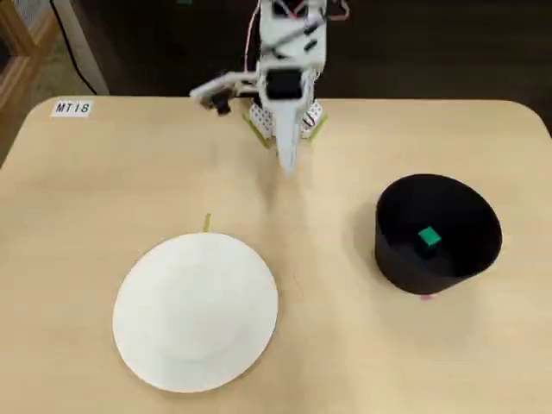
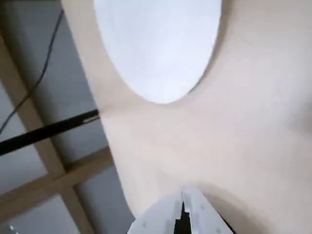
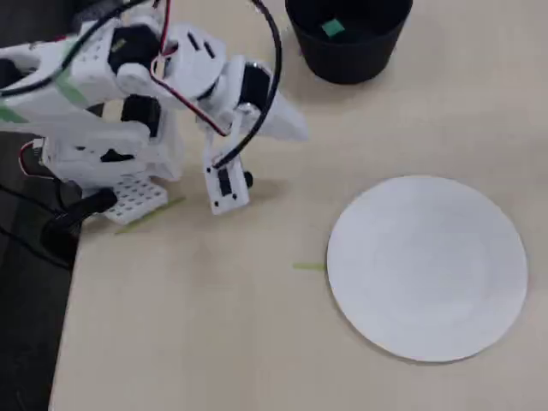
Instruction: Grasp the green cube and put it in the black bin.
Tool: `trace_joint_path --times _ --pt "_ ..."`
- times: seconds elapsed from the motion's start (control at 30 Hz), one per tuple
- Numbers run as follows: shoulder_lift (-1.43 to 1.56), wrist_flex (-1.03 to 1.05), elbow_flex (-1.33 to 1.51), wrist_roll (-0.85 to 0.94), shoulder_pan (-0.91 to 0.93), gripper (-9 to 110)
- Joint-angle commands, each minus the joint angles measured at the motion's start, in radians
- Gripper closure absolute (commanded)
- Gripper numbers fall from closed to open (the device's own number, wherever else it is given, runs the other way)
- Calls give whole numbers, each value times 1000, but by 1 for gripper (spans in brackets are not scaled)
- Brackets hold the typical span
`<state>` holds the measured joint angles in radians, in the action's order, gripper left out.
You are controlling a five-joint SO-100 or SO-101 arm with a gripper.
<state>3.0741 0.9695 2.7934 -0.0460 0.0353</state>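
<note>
My table (image 1: 103, 172) fills both fixed views, pale wood with rounded far corners in a fixed view, and only there do I see the "MT18" label (image 1: 72, 108) at its far left. The wrist view shows past the table's edge to the floor, with a wooden frame (image 2: 53, 180) and a black cable (image 2: 39, 78) on its left.

The white plate (image 1: 197, 310) lies near the front left in a fixed view, well apart from the black bin (image 1: 437, 233) on the right; bare table runs between them. In another fixed view the plate (image 3: 428, 267) sits lower right and the bin (image 3: 347, 43) at the top edge.

My arm (image 3: 128, 94) is folded back at the table's far edge, clear of both. My gripper (image 1: 288, 164) points down over bare table with its jaws together and nothing between them, which the wrist view (image 2: 183, 214) confirms.

A thin green tape strip (image 1: 207, 222) lies just beyond the plate's rim.

The green cube (image 1: 429, 239) rests inside the bin, on its floor, seen in both fixed views (image 3: 333, 28) but not from the wrist.
</note>
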Motion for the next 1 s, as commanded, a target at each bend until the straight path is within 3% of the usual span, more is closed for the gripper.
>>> trace_joint_path --times 0.0,0.97 --pt "130 -11 103 29 43 102" --pt "130 6 186 161 -9 102"
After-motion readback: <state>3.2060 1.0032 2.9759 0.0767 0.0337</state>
